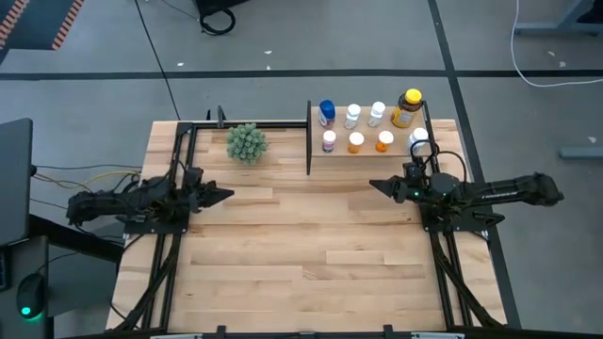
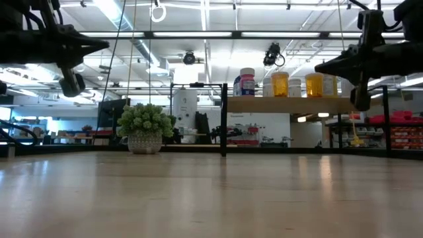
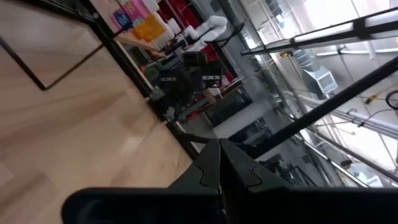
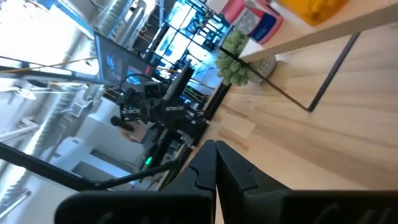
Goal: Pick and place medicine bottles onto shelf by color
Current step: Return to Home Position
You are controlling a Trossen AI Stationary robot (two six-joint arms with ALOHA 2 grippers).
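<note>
Several medicine bottles stand upright on the shelf [image 1: 369,129] at the table's far right: a blue one [image 1: 327,111], white ones [image 1: 353,115], two orange ones [image 1: 355,141], a purple-labelled one [image 1: 329,141] and a larger amber one with a yellow cap [image 1: 408,108]. In the low view they line the shelf board [image 2: 291,104]. My left gripper [image 1: 229,195] is shut and empty near the left edge, pointing level toward the middle. My right gripper [image 1: 374,185] is shut and empty too, just on the near side of the shelf, pointing toward the table's left. Both hang above the tabletop [image 2: 102,46] [image 2: 320,66].
A green spiky plant [image 1: 246,142] in a pot stands at the far edge, left of the shelf's black upright divider [image 1: 309,137]. Black frame rails [image 1: 179,141] run along the table's left and right sides. The wooden tabletop [image 1: 311,245] lies bare between the arms.
</note>
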